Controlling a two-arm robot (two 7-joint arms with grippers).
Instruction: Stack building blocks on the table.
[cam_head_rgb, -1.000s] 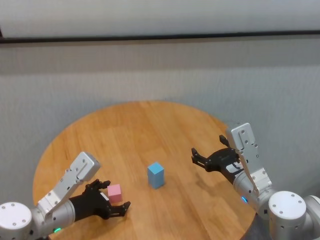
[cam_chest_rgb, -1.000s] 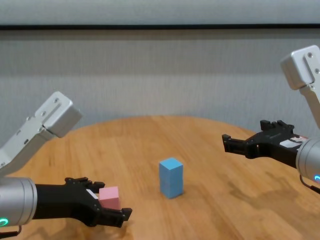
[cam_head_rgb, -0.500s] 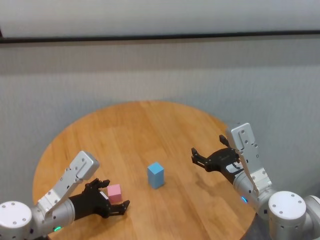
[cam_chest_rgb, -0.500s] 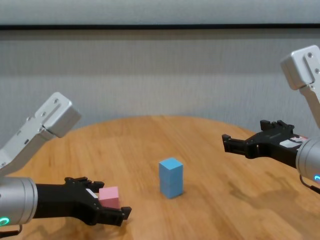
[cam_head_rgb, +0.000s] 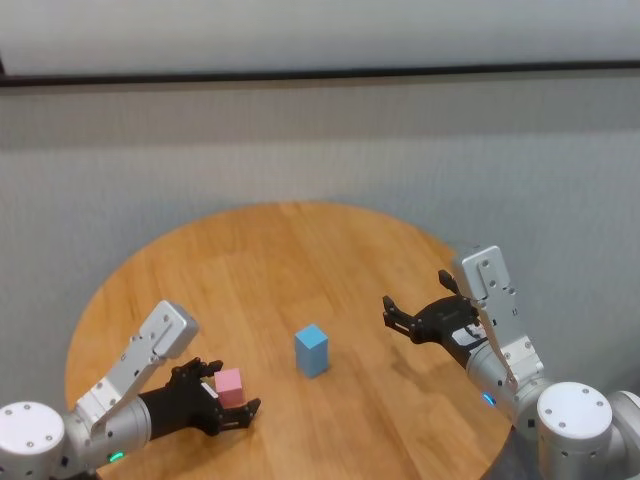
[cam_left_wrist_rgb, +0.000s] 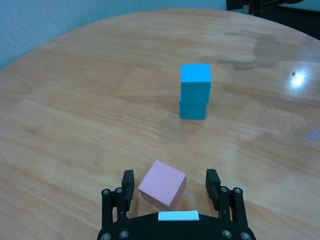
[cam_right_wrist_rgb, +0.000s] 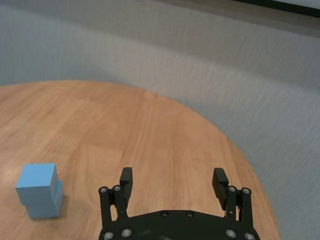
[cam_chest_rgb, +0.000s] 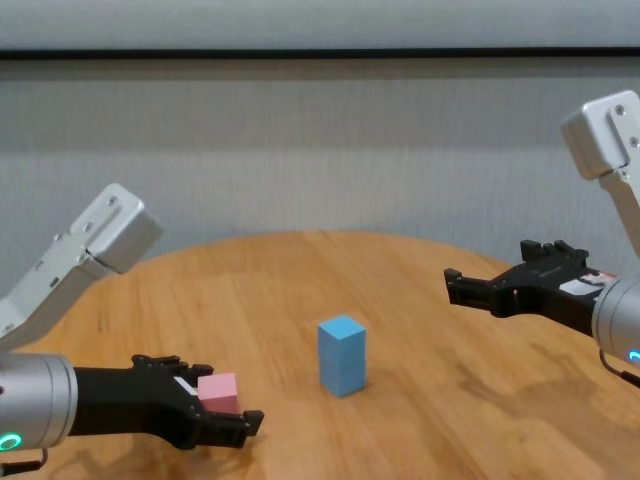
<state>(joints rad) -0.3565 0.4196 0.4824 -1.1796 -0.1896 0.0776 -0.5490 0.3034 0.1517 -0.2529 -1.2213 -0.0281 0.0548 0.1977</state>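
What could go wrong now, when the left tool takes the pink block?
The pink block sits turned between the open fingers of the left tool, so closing may twist or push it away. The blue stack is slightly uneven, so a hard placement could topple it. The right tool hovers open, clear of it.

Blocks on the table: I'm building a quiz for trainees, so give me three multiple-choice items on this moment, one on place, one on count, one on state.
1. Where is the pink block?
A. On the blue stack
B. Between the left gripper's fingers, on the table
C. Beside the right gripper

2. How many light blue blocks form the stack?
A. One
B. Two
C. Three

3. What is the right gripper's state?
A. Open and empty
B. Shut on a blue block
C. Shut on the pink block

Key: 1 B, the left wrist view shows it framed by the fingers; 2 B, two cubes stand one atop the other; 3 A, its fingers stand apart with nothing between.
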